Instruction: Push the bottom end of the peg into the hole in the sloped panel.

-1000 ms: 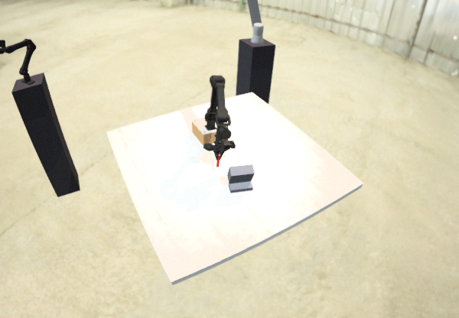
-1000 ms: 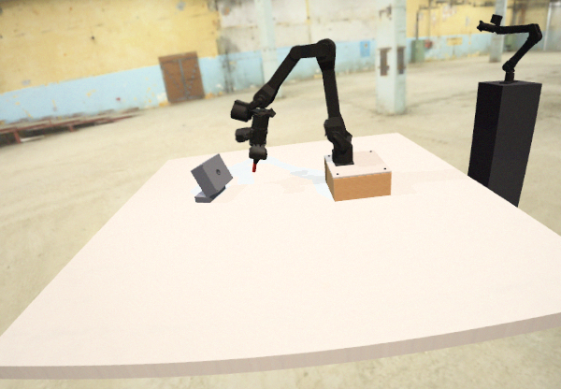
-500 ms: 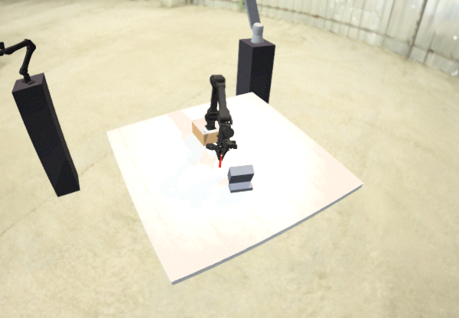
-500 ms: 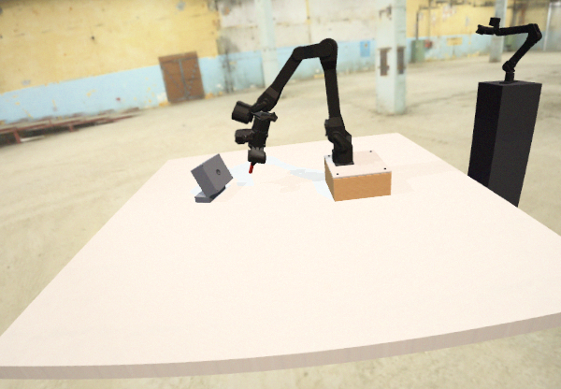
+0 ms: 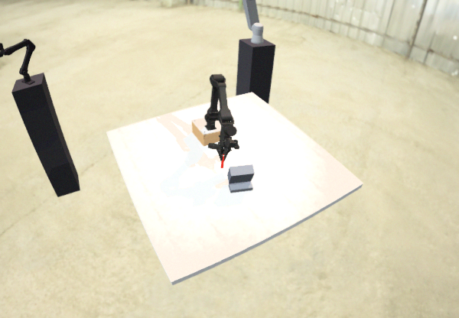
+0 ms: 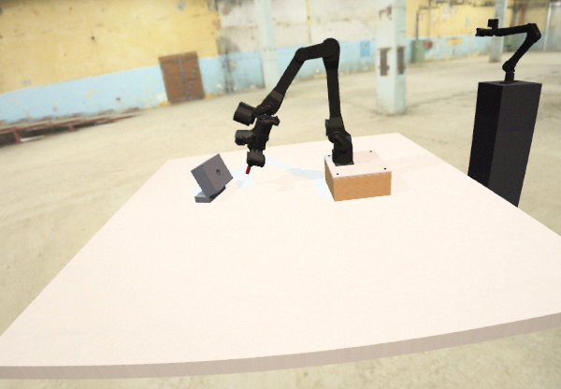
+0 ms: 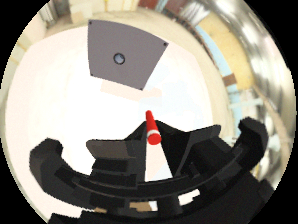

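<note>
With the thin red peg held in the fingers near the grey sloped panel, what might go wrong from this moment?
1. The thin red peg still points partly downward in the exterior view, while the small round hole faces straight out of the grey sloped panel; pushing before tilting could jam the tip against the face.
2. The black gripper clamps only the peg's upper end, so a side touch might twist or slip it.

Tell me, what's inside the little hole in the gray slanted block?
Nothing shows in the hole of the gray panel; it looks blue-grey inside a dark rim, and its bottom is hidden. The red peg is outside, held in the gripper.
</note>
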You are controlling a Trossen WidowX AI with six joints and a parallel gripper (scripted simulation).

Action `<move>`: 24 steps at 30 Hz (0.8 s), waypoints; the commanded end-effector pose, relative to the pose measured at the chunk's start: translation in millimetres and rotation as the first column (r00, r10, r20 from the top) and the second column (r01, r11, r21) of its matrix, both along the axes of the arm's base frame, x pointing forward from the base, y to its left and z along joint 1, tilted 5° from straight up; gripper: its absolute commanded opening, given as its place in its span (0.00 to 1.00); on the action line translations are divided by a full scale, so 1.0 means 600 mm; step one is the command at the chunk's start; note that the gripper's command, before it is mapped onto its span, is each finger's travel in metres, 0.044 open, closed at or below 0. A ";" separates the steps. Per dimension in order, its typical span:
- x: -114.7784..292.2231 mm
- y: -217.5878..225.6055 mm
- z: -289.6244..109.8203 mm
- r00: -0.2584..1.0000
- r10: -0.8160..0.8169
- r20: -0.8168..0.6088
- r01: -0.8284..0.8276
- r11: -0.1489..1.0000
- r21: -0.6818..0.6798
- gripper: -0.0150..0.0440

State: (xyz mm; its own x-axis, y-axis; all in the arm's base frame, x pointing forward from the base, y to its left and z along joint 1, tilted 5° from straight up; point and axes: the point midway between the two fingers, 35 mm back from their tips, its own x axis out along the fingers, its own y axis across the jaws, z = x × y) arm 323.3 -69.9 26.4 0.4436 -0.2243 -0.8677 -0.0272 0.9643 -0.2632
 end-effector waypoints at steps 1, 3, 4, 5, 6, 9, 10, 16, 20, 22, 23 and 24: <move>0.002 0.005 0.003 0.999 -0.005 0.032 0.005 1.000 -0.012 0.25; 0.003 0.007 0.004 0.999 -0.005 0.044 0.006 1.000 -0.015 0.25; 0.004 0.009 0.004 0.999 -0.005 0.050 0.006 1.000 -0.017 0.25; 0.004 0.010 0.004 0.998 -0.005 0.057 0.006 1.000 -0.018 0.25; 0.004 0.011 0.004 0.998 -0.005 0.063 0.006 1.000 -0.020 0.25; 0.006 0.015 0.005 0.997 -0.005 0.081 0.007 1.000 -0.024 0.25; 0.006 0.017 0.005 0.996 -0.005 0.088 0.008 1.000 -0.025 0.25; 0.007 0.025 0.006 0.992 -0.006 0.125 0.010 0.999 -0.031 0.25; 0.008 0.030 0.008 0.989 -0.006 0.151 0.011 0.999 -0.035 0.25; 0.009 0.033 0.008 0.987 -0.006 0.163 0.012 0.999 -0.036 0.25; 0.009 0.034 0.009 0.986 -0.006 0.170 0.012 0.999 -0.037 0.25; 0.009 0.036 0.009 0.984 -0.006 0.176 0.013 0.999 -0.037 0.25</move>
State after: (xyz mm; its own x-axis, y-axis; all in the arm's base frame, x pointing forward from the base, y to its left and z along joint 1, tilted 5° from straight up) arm 328.1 -50.6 29.3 0.5663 -0.2530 -0.7844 0.0183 0.9553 -0.2949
